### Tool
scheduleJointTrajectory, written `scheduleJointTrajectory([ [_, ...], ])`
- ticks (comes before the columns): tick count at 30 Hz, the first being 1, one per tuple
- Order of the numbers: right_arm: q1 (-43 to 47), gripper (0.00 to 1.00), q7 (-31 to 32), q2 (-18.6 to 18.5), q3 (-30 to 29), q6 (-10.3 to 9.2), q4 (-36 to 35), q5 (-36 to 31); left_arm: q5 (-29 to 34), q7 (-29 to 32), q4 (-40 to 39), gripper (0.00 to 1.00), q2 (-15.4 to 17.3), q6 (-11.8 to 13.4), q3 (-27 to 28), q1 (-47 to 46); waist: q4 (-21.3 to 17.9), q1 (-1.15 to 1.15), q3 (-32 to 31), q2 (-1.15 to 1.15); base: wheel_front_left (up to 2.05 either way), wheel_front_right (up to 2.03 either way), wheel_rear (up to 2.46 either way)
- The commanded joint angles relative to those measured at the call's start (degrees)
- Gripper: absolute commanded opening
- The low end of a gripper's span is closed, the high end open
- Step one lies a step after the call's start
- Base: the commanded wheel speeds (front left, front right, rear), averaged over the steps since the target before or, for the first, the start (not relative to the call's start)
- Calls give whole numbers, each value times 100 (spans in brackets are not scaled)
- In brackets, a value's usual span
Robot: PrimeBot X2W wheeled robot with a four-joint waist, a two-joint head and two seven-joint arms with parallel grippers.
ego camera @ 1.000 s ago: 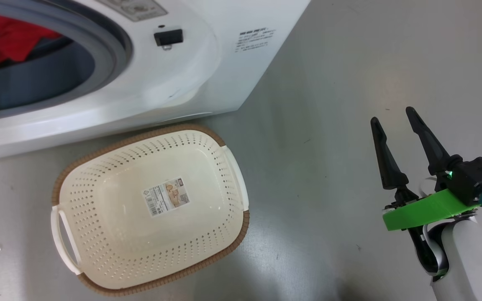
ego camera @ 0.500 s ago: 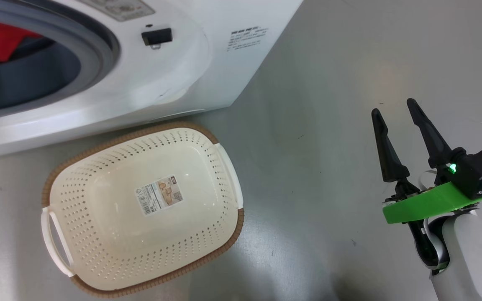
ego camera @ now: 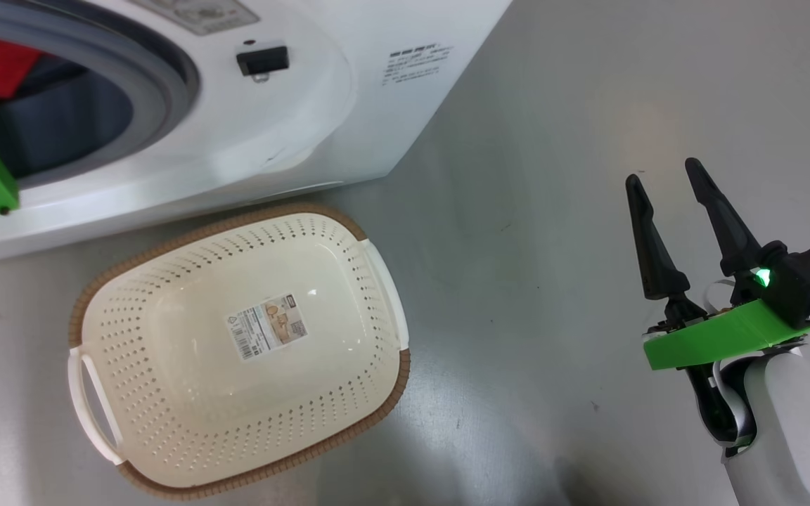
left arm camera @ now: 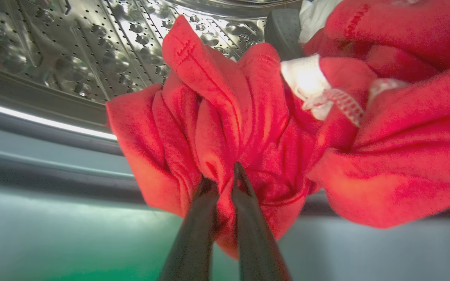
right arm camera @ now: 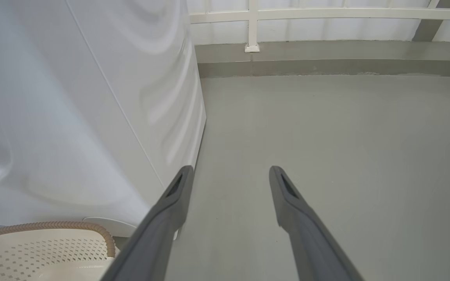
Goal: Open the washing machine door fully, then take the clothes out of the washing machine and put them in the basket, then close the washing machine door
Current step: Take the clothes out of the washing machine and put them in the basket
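Red clothes [left arm camera: 272, 128] hang at the mouth of the washing machine [ego camera: 306, 126], in front of its shiny steel drum [left arm camera: 72, 47] — the left tool [left arm camera: 222, 176] pinches a fold of them. The right tool [ego camera: 661, 172] is spread wide above the grey floor [ego camera: 553, 105]. The cream basket [ego camera: 250, 223] sits on the floor just beside the machine — a sticker [ego camera: 268, 327] on its bottom.

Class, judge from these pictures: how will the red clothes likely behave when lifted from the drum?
The clothes are bunched in deep folds where the left pincer pinches them, so they will probably hang floppy. Such soft cloth likely weighs little for its bulk. Loose parts may drag over the grey ring.
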Motion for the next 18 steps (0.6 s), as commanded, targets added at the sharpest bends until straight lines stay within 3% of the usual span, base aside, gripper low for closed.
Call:
scheduleJointTrajectory([
  [1,45,100,-37,-28,87,19,-116,16,-129,-223,-116,0,107,-88,156,223,21,0,-22,0,0,0,0],
  [18,257,100,-37,-127,-44,19,-167,-21,-830,-3701,575,0,-404,-1036,572,609,292,0,-390,0,0,0,0],
])
